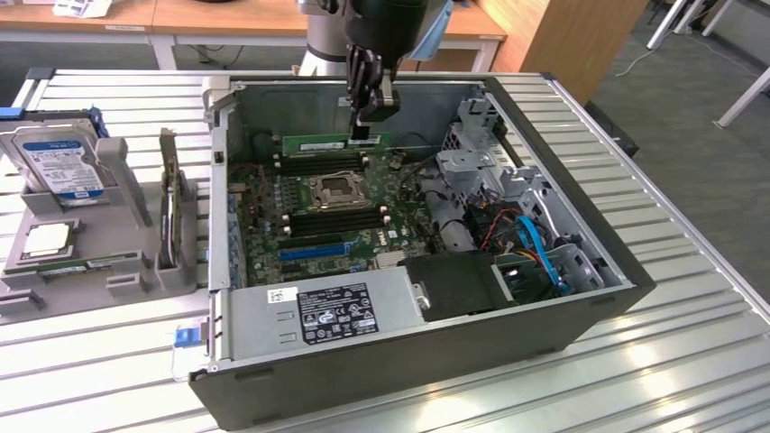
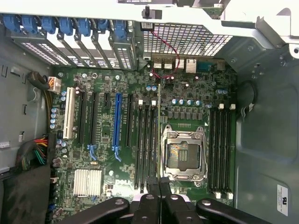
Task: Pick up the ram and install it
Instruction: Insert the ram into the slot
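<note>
The gripper (image 2: 160,189) is closed on the ram (image 2: 160,135), which is seen edge-on as a thin strip above the motherboard (image 2: 196,91). The strip runs between the black memory slots (image 2: 145,140) and the CPU socket (image 2: 183,156). A blue slot (image 2: 117,119) lies farther off.

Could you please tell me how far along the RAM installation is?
Done: the long green RAM stick is picked up. In hand: the shut pincer holds it above the green motherboard. Left: it sits in no black memory slot yet.
</note>
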